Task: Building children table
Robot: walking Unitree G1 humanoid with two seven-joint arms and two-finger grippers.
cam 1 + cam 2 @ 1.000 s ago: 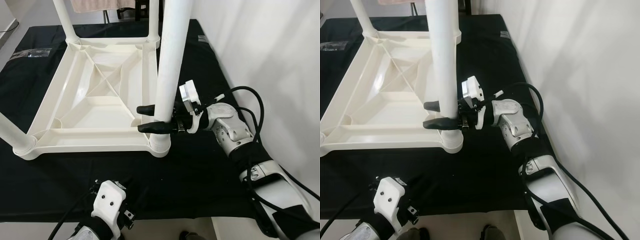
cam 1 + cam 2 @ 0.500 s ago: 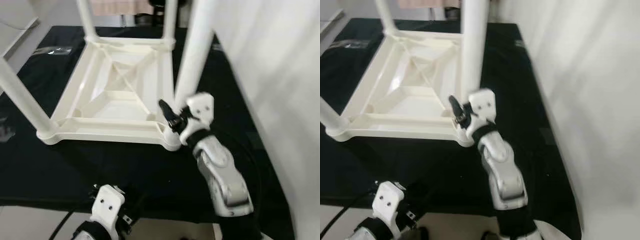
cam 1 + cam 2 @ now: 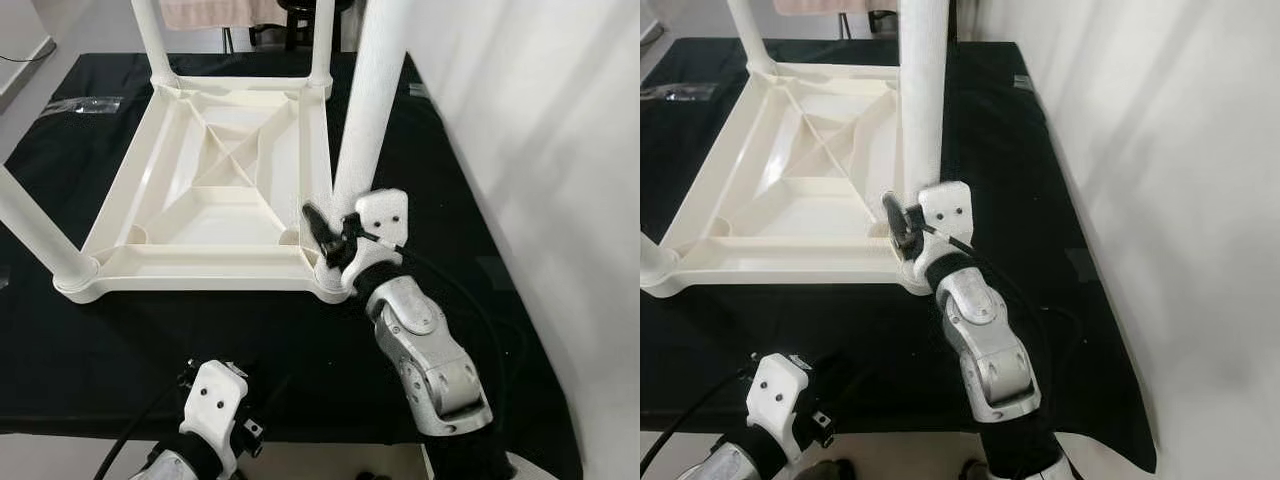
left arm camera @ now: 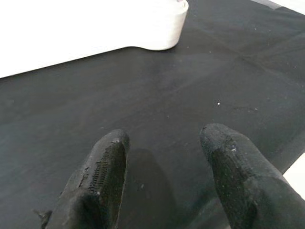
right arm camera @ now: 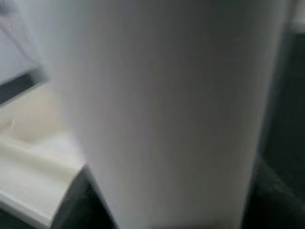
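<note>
So the white plastic kids' table [image 3: 215, 190] is lying upside down on the black cloth [image 3: 150, 330], all four legs pointing up, and the right gripper [image 3: 335, 238] is working the near right leg [image 3: 368, 110]. Big change from a second ago: back then the right arm reached in from the side with the fingers level, wrapped round the leg a bit above its socket. Now the forearm comes in from below and the gripper sits lower, right at the bottom of the leg by the corner socket [image 3: 325, 275]. In the right wrist view the white tube is huge and blurry with dark finger shapes on both sides of it, so I'd say the fingers straddle the leg, though whether they're actually squeezing it, I can't tell. The head camera also moved a little, so ignore the table looking shifted. My guess is it twisted or pressed the leg home and this corner is about seated. The left gripper [image 4: 162, 181] just hangs low over the cloth near the front edge, fingers spread, holding nothing.
</note>
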